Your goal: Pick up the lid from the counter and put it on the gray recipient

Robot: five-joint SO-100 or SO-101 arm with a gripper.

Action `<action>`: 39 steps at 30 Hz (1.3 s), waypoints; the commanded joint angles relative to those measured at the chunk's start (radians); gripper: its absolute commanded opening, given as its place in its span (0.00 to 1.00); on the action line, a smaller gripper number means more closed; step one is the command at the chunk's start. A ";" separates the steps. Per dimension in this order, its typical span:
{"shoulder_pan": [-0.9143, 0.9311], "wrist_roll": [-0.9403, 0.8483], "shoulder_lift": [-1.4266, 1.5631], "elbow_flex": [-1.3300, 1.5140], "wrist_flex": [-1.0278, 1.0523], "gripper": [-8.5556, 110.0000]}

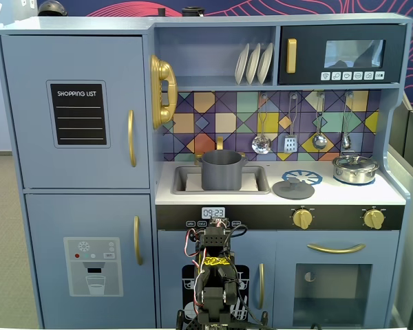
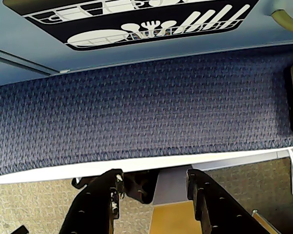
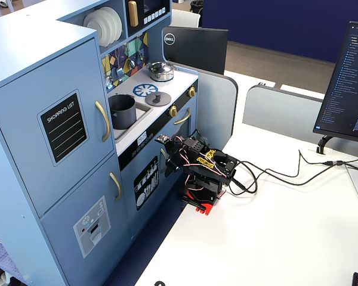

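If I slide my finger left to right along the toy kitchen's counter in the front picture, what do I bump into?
Matte dark-gray pot with straight sides, standing in the sink → flat dark-gray round lid with a small knob, lying on the counter → shiny squat steel pot with its own lid.

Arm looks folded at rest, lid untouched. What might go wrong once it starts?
The gripper is open and empty, low by the cabinet front, so rising may clip the counter edge. The lid lies flat, offering only a small knob. The gray pot sits in the sink; the faucet behind may obstruct placement.
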 commanded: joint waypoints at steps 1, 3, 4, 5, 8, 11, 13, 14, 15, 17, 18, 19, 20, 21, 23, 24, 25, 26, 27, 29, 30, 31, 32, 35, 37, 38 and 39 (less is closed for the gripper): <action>0.101 0.014 -0.008 -0.002 0.176 0.07; 0.109 0.014 -0.008 -0.002 0.176 0.07; 0.110 0.014 -0.008 -0.002 0.176 0.07; 0.115 0.014 -0.008 -0.002 0.176 0.07; 0.123 0.014 -0.008 -0.002 0.176 0.07; 0.123 0.015 -0.008 -0.002 0.176 0.07; 0.129 -0.021 -0.008 -0.006 0.170 0.07; 0.130 -0.008 -0.008 -0.029 0.153 0.07; 0.137 0.002 -0.011 -0.067 0.133 0.07; 0.163 -0.011 -0.054 -0.166 0.031 0.07; 0.173 -0.002 -0.086 -0.227 -0.032 0.07; 0.179 0.017 -0.121 -0.293 -0.104 0.07; 0.186 0.038 -0.153 -0.356 -0.181 0.07; 0.190 0.054 -0.186 -0.422 -0.252 0.07; 0.196 0.060 -0.244 -0.546 -0.387 0.07; 0.201 0.048 -0.273 -0.606 -0.442 0.07; 0.202 0.043 -0.301 -0.666 -0.488 0.07; 0.207 0.038 -0.327 -0.721 -0.526 0.07; 0.216 0.028 -0.348 -0.765 -0.557 0.07; 0.245 -0.003 -0.373 -0.822 -0.604 0.07; 0.262 -0.018 -0.374 -0.827 -0.635 0.07; 0.281 -0.025 -0.365 -0.819 -0.673 0.07; 0.304 -0.038 -0.354 -0.798 -0.712 0.07; 0.376 -0.081 -0.316 -0.704 -0.853 0.10; 0.434 -0.092 -0.307 -0.618 -0.996 0.14; 0.454 -0.098 -0.310 -0.578 -1.071 0.16; 0.477 -0.109 -0.319 -0.534 -1.150 0.18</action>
